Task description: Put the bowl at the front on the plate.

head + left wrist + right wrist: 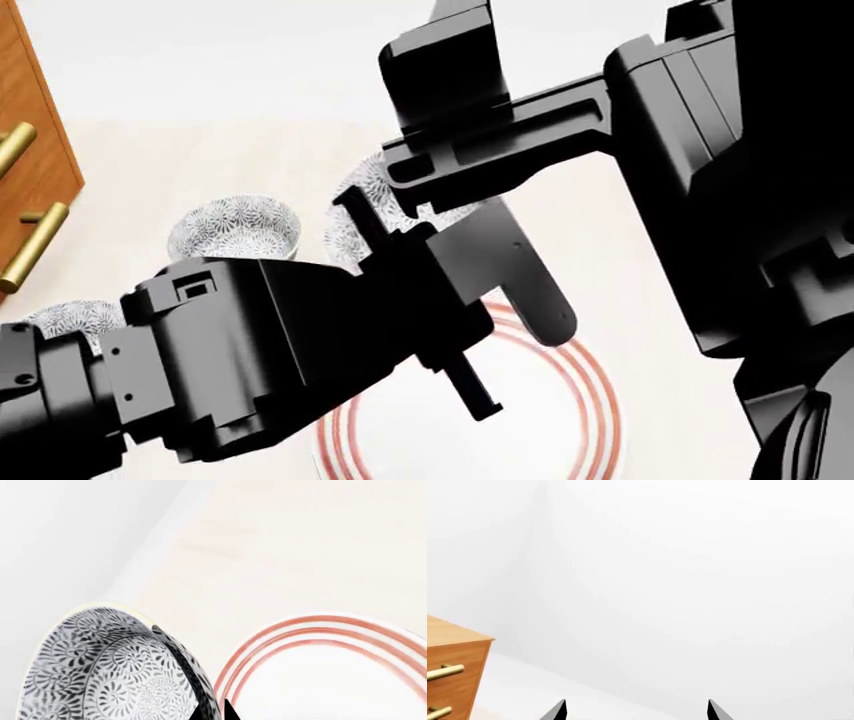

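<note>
Left claw (pixel 212 711) pinches the bowl (pixel 113 665) by its rim, just beside the plate (pixel 333 680) on the tabletop (pixel 300 545); right claw (pixel 637 712) spread wide, aimed at bare wall

Head view downward over plate (pixel 587 420); left wrist close on same plate.

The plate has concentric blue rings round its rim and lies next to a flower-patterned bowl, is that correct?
Not quite. The rings on the plate are red, not blue, as the left wrist view shows. The rest holds: it lies next to the flower-patterned bowl.
</note>
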Robot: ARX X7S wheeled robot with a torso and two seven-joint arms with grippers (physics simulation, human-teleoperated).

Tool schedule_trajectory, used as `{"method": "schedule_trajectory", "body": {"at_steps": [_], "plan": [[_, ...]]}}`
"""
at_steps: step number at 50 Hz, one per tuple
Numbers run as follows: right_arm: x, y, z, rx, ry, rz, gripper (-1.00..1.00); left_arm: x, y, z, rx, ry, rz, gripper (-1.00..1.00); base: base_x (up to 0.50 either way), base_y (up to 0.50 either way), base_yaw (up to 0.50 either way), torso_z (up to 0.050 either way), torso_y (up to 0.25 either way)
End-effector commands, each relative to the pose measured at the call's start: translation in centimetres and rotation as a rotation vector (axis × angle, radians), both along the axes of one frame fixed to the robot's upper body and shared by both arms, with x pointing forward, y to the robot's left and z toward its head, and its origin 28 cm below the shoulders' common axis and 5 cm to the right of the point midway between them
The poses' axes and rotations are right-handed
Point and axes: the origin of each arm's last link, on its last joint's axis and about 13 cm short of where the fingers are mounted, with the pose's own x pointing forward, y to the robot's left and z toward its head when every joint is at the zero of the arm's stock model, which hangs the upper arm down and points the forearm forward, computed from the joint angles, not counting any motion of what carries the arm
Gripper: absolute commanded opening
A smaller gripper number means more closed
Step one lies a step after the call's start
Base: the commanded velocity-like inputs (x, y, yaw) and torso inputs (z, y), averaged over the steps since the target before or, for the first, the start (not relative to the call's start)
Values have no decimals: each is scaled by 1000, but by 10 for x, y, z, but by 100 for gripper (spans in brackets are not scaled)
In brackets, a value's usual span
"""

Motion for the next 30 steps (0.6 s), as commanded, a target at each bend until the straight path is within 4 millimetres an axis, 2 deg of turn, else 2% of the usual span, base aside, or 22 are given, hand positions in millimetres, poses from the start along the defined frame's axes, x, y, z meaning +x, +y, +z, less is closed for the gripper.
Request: {"method": "schedule_trajectory", "body": {"at_steps": [1,15,30], "plan": [[-2,-1,-2,4,1,-5,100,-1,0,9,44,-3,-32,-100,0,0,0,0,0],[-5,-2,2,4,-13,-7,100,-6,0,-8,91,22,-49,-100,0,0,0,0,0],[-6,-3,3,2,-17,-7,100,-12,-3,-13,97,49,-89,-100,0,0,0,1,1]]}}
